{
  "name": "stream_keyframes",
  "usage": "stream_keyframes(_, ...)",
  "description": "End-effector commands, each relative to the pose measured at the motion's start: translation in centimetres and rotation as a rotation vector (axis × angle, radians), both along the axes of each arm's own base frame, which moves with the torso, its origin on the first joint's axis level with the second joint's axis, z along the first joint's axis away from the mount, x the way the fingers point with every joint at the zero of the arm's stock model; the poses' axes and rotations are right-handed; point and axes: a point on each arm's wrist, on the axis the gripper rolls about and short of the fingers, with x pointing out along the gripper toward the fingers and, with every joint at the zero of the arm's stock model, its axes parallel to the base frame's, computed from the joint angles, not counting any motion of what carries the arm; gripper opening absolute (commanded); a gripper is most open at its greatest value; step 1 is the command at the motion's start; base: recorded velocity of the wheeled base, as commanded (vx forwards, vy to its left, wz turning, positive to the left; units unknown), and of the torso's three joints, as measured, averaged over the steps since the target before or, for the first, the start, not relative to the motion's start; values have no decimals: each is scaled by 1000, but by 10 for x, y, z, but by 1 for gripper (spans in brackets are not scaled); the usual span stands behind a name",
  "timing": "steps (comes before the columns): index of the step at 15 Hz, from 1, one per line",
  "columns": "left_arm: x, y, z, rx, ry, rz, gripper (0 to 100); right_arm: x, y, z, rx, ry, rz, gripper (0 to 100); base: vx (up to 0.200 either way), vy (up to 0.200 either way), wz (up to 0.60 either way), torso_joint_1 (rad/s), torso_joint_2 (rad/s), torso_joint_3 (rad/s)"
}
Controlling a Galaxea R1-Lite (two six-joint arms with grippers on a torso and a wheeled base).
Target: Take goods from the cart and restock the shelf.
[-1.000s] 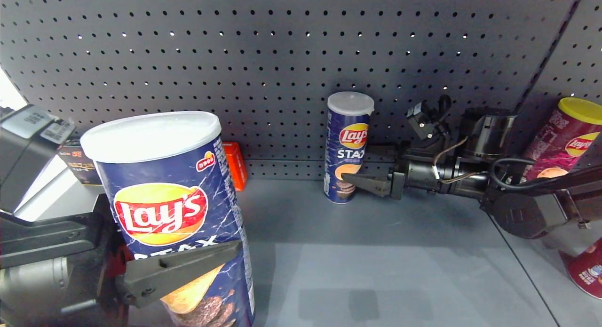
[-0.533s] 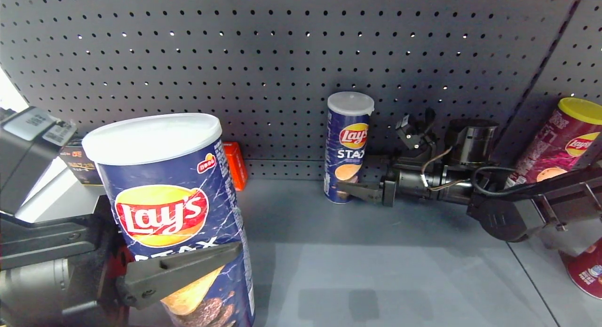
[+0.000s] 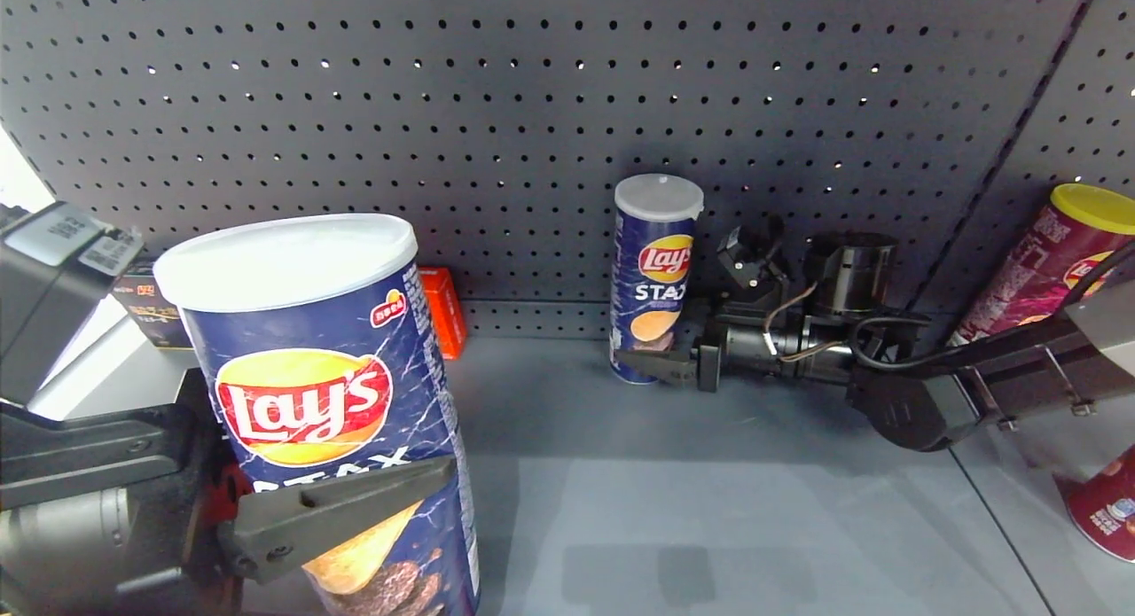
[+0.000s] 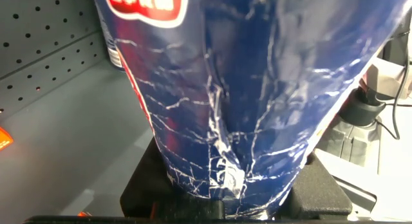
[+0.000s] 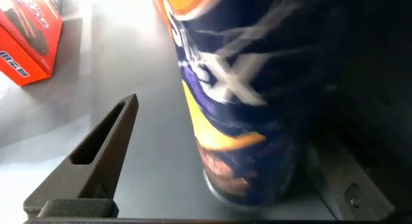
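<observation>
My left gripper [image 3: 372,483] is shut on a blue chips can [image 3: 310,350] with a white lid, held upright close to the camera at the front left. In the left wrist view, that can [image 4: 257,89] rises from between the jaws of the left gripper [image 4: 225,192]. A second blue chips can [image 3: 656,261] stands upright on the grey shelf [image 3: 709,510] against the pegboard. My right gripper [image 3: 643,354] is open around its lower part. In the right wrist view, one finger [image 5: 103,153] stands clear of this can [image 5: 257,89]; the other sits close beside it.
An orange box [image 3: 443,310] and a dark box [image 3: 151,310] sit at the back left of the shelf. A maroon can with a yellow lid [image 3: 1064,253] stands in the bay to the right, with a red can [image 3: 1104,510] lower down. The pegboard wall [image 3: 532,111] closes the back.
My right arm has slid left and lower along the shelf, its fingers now farther around the far can, which shifted slightly left. The left arm and its can stayed put.
</observation>
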Motion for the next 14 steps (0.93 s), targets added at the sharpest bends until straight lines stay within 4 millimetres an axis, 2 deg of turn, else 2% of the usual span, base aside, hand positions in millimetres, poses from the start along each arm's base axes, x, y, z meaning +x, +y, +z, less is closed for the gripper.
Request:
stream_keyframes(1, 0, 0, 0, 0, -1, 0, 0, 8, 6, -6, -2, 4, 0, 100, 0, 0, 0, 0, 0, 0)
stream_keyframes(2, 0, 0, 0, 0, -1, 1, 0, 11, 9, -8, -2, 3, 3, 100, 0, 0, 0, 0, 0, 0)
stream_keyframes(3, 0, 0, 0, 0, -1, 1, 0, 11, 10, -8, 0, 0, 7, 0, 0, 0, 0, 0, 0, 0)
stream_keyframes(8, 0, 0, 0, 0, -1, 1, 0, 4, 9, 2, 3, -16, -32, 0, 0, 0, 0, 0, 0, 0)
stream_keyframes(10, 0, 0, 0, 0, -1, 1, 0, -16, 5, 20, 14, -38, -55, 0, 0, 0, 0, 0, 0, 0)
stream_keyframes(14, 0, 0, 0, 1, 0, 0, 0, -61, 5, 35, 12, -47, -124, 0, 0, 0, 0, 0, 0, 0)
